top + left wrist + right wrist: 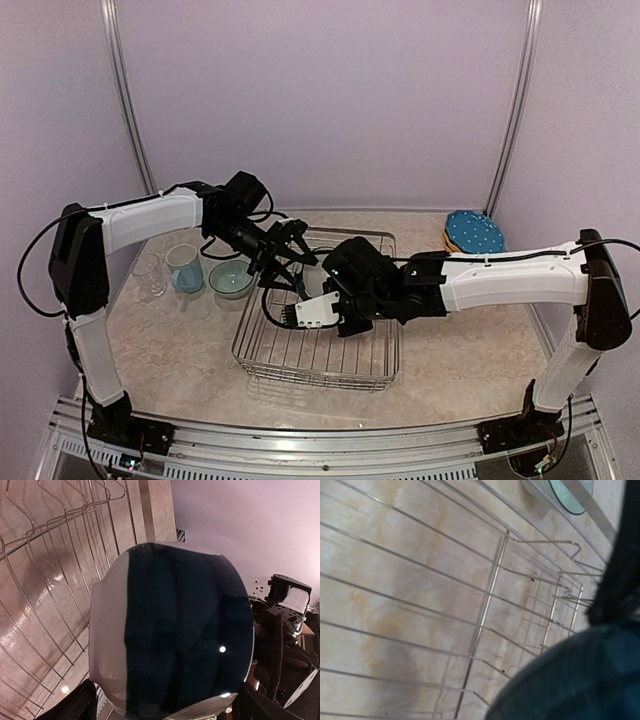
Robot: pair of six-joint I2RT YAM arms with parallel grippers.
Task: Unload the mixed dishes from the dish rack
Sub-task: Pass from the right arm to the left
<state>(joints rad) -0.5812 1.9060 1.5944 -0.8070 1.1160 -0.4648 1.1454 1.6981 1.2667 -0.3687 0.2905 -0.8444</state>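
The silver wire dish rack (320, 362) sits mid-table and also shows in the left wrist view (45, 580) and the right wrist view (490, 595). A small teal bowl with a white inside (170, 630) is held tilted over the rack. Only a white bit of it (322, 253) shows from above. Its teal outside fills the lower right of the right wrist view (580, 680). My left gripper (285, 255) is spread open, with a finger on either side of this bowl (82, 705). My right gripper (300, 305) is shut on the bowl's wall over the rack, its fingers hidden.
Left of the rack stand a clear glass (148, 275), a light blue mug (185, 268) and a second teal bowl (231, 279), also in the right wrist view (572, 495). A blue plate (475, 232) lies on yellow-orange plates at the back right.
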